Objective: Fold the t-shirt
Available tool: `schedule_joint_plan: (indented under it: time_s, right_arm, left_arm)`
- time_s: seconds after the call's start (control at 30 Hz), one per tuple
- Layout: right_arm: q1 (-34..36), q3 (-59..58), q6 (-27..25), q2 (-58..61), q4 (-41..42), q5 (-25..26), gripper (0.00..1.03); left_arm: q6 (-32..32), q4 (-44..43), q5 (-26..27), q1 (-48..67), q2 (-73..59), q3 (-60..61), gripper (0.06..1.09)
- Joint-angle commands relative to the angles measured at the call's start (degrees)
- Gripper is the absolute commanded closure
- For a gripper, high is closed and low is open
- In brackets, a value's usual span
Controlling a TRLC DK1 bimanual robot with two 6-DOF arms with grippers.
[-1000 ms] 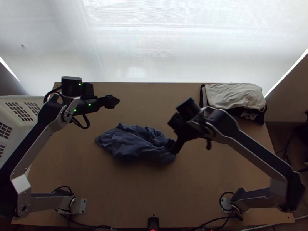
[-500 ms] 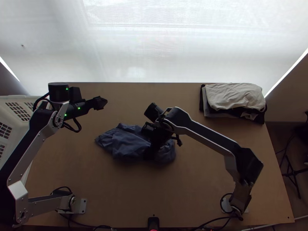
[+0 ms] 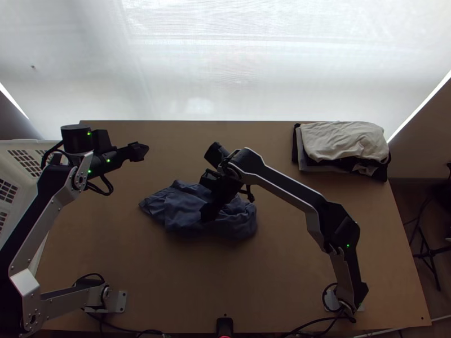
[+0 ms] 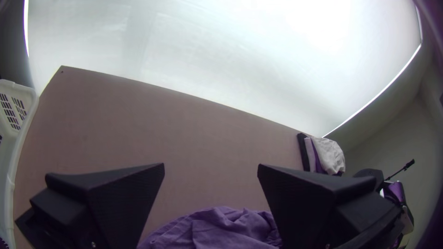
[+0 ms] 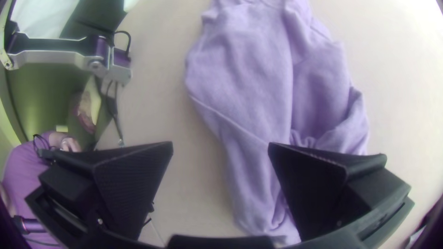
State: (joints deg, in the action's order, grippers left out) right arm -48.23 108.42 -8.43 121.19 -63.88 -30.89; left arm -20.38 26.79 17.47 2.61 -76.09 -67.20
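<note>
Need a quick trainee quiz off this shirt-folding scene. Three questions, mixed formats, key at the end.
1. How does the dark blue cloth t-shirt lie on the light wooden table?
A) Spread flat
B) Bunched up
C) Folded into a neat square

2. True or false: the left gripper, with two wide flat black fingers, is open.

3. Fill in: the top cloth on the stack of clothes by the table's far right corner is ____ in colour.

Key: 1 B; 2 true; 3 cream
</note>
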Motion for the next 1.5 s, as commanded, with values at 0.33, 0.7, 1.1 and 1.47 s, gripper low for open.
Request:
schedule_joint_plan:
  time_s: [0.33,0.7,1.1,1.47]
  right_arm:
    - [2.26,-1.28,0.34,2.65,1.56,1.36,0.07]
    - [2.0,-1.72,1.13,2.65,1.74,1.01,0.75]
    - [4.81,5.84,7.02,-9.56,3.06,1.72,1.0]
    - [17.38,4.61,9.04,-25.12,3.06,7.52,1.0]
  left_arm:
    - [0.52,-0.59,0.02,-1.03,0.51,-0.13,0.1]
    - [0.25,-0.59,0.02,-1.65,0.6,-0.83,0.1]
    - [-0.27,0.02,0.02,-2.17,1.21,-0.3,0.1]
    - [-0.27,-0.07,0.1,-1.38,1.48,0.75,0.1]
